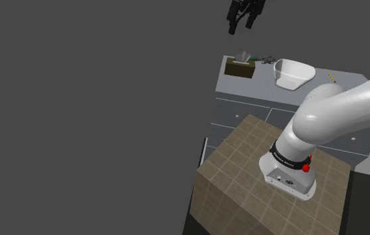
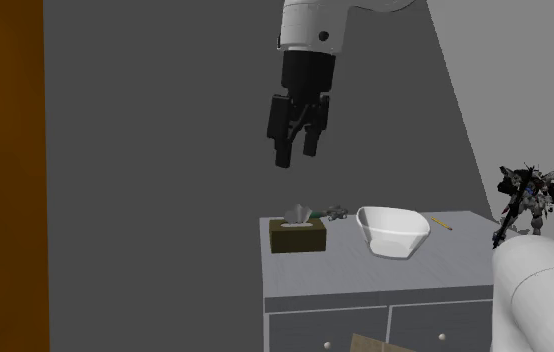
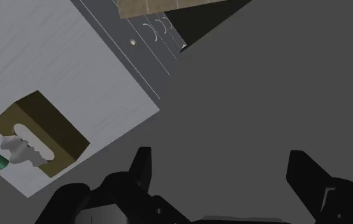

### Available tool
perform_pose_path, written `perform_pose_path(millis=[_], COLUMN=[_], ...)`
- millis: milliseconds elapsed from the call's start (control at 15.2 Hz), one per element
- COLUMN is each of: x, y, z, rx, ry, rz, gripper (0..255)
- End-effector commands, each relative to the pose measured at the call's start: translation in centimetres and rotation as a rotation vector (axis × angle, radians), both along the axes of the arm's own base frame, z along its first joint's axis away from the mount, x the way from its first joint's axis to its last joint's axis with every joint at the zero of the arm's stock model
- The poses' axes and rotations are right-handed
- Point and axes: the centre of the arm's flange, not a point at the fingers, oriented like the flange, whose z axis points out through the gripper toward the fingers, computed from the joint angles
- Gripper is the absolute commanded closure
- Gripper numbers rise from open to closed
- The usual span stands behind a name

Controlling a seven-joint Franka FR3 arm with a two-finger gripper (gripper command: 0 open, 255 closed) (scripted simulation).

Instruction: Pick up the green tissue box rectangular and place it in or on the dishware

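Scanning the second exterior view from its left: an orange upright (image 2: 10, 180), a plain grey wall (image 2: 145, 150), then the gripper (image 2: 297, 155) hanging high, fingers spread wide; down on the grey cabinet top (image 2: 365, 272) the olive tissue box (image 2: 297, 237) sits near the white bowl (image 2: 393, 232).

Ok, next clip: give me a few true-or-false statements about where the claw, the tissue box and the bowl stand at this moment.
1. The claw hangs open, high above the counter, holding nothing. True.
2. The tissue box sits inside the white bowl. False: it stands on the grey counter beside the bowl, apart from it.
3. A white tissue sticks up from the box's top. True.
4. The white bowl lies upside down. False: it stands upright, with its opening upward.
5. The tissue box is bright red. False: it is a dark olive green.
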Motion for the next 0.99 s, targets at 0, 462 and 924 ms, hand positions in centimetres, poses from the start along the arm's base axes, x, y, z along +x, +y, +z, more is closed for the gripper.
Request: perform_pose_path(millis=[0, 462, 924], x=[0.0, 3.0, 5.9], y=[0.0, -5.9, -12.2], z=[0.0, -5.5, -10.6], rx=[0.0, -0.09, -0.181], ry=[0.0, 0.081, 0.161], rz=[0.0, 0.066, 0.132], gripper=[0, 0, 0])
